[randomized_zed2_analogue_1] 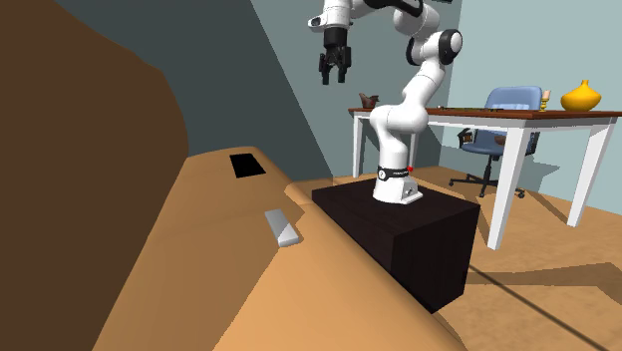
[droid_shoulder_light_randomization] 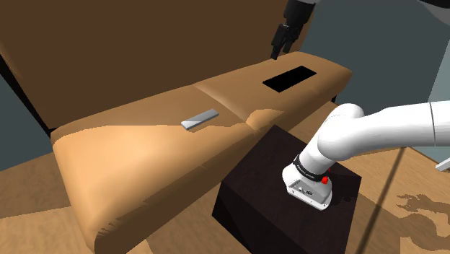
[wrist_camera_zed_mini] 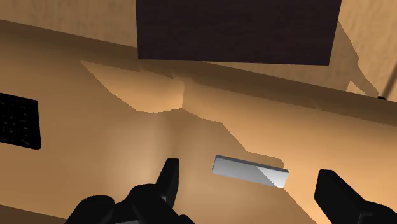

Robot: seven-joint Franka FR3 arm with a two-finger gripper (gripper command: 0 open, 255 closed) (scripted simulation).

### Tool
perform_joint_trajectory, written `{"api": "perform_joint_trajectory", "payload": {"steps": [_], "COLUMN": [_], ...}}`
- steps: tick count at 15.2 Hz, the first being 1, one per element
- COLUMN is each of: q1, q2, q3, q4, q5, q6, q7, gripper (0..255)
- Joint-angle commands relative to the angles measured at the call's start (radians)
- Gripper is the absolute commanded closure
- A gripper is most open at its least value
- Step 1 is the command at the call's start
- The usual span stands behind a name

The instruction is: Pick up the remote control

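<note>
Holds the all-black two-finger gripper [randomized_zed2_analogue_1: 335,72] high, fingers spread wide on nothing, probably for clearance before descending. Finds the flat black rectangular keyboard-like object [droid_shoulder_light_randomization: 289,78], keys faintly gridded, lying on the tan sofa seat [droid_shoulder_light_randomization: 130,159] at six o'clock of the gripper in the shoulder view. The remote control is the flat grey slab [droid_shoulder_light_randomization: 200,120] at eight o'clock of it, well apart.

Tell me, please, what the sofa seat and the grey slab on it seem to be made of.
Sofa seat: probably smooth tan leather or vinyl, judging by its soft sheen and rounded, padded edge. Grey slab: plain matte grey with hard, straight edges; its material is not evident.
</note>
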Motion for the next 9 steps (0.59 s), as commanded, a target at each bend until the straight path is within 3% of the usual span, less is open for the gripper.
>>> {"api": "perform_joint_trajectory", "payload": {"steps": [1, 9], "q1": [0.0, 0.08], "q2": [0.0, 0.19], "q3": [0.0, -0.092], "q4": [0.0, -0.083], "q5": [0.0, -0.032], "q6": [0.0, 0.252], "q7": [0.0, -0.255], "gripper": [0, 0]}}
